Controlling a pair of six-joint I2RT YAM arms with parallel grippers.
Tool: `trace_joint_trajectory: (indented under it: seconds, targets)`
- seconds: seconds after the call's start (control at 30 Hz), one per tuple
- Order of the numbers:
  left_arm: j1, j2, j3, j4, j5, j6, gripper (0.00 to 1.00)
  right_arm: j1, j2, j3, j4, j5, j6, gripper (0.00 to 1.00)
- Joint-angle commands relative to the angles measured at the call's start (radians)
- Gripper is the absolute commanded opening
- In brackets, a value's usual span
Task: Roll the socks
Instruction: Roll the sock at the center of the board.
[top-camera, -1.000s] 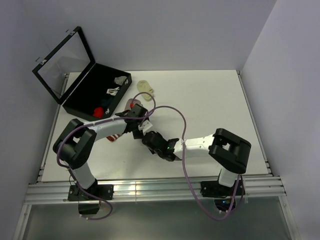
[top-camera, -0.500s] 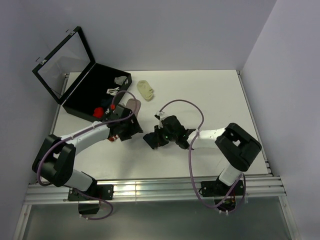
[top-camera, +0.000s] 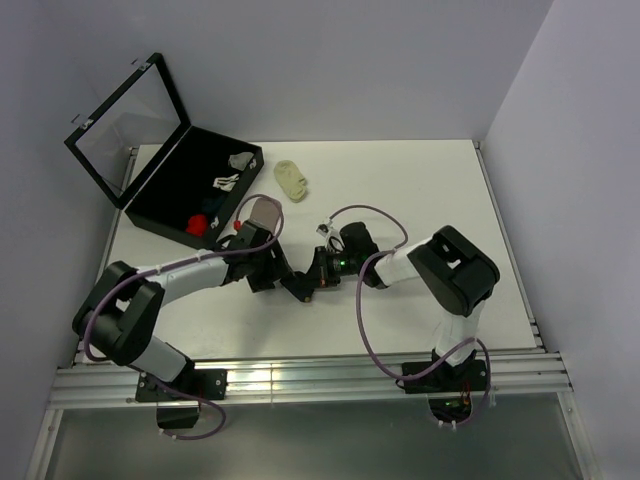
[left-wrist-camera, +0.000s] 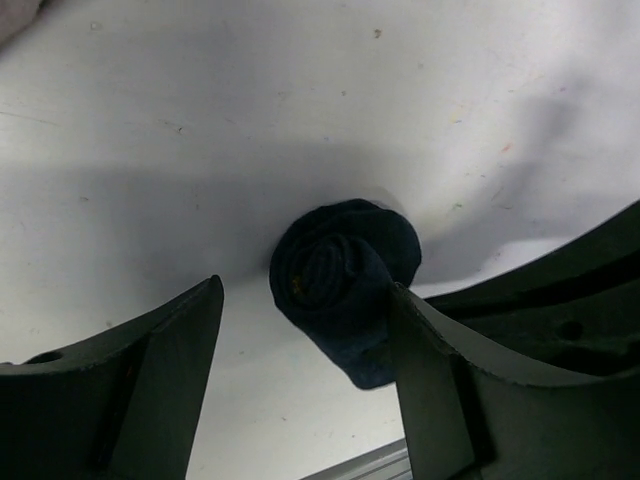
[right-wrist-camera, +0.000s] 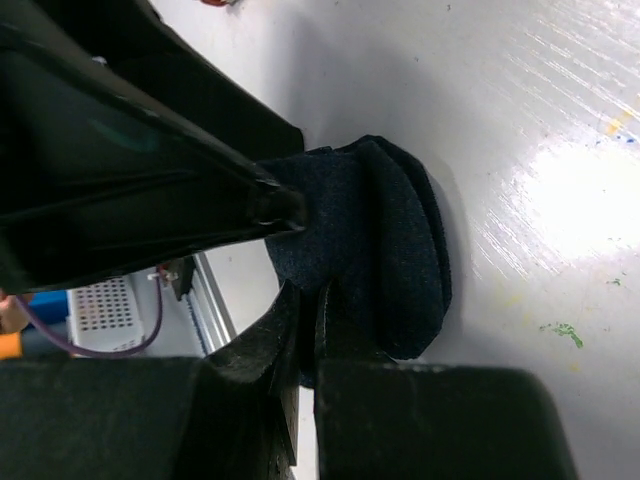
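Pointing its spiral end at the left wrist camera, the rolled navy sock (left-wrist-camera: 345, 285) lies lengthwise inside the spread left gripper (left-wrist-camera: 308, 292); the right gripper (right-wrist-camera: 308, 300) pinches its fabric.

Robot lab cell: bare pale walls (top-camera: 350, 70), white table (top-camera: 420, 190), aluminium rail (top-camera: 320, 380).

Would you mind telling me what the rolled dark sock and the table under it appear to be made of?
The navy sock looks like soft knitted fabric with a matte finish: its surface is fuzzy and it folds into thick rounded layers. It is probably a cotton blend. The table looks like a hard, smooth white board, semi-gloss, perhaps laminate or paint: it shows glare and small scuffs.
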Motion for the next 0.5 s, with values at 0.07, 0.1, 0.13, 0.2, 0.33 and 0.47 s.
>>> trace_joint_trajectory:
  seconds: [0.07,0.1,0.13,0.2,0.33,0.47]
  targets:
    - [-0.017,0.067,0.047,0.011,0.008,-0.017,0.66,-0.004,0.045,-0.026,-0.051,-0.027,0.029,0.0]
    - [-0.019,0.09,0.051,0.0,0.005,-0.017,0.64,-0.004,0.043,-0.026,-0.058,-0.021,0.026,0.0]
    - [-0.024,0.1,0.056,-0.006,0.002,-0.014,0.62,-0.004,0.034,-0.025,-0.066,-0.013,0.016,0.0]
    - [-0.028,0.124,0.065,-0.027,0.002,-0.009,0.59,-0.004,0.019,-0.02,-0.103,0.03,-0.003,0.03]
    - [-0.037,0.155,0.091,-0.073,-0.018,0.012,0.56,0.007,-0.088,-0.033,-0.155,0.14,-0.079,0.19]
    - [-0.042,0.175,0.136,-0.126,-0.061,0.037,0.55,0.047,-0.21,-0.013,-0.296,0.333,-0.186,0.36]
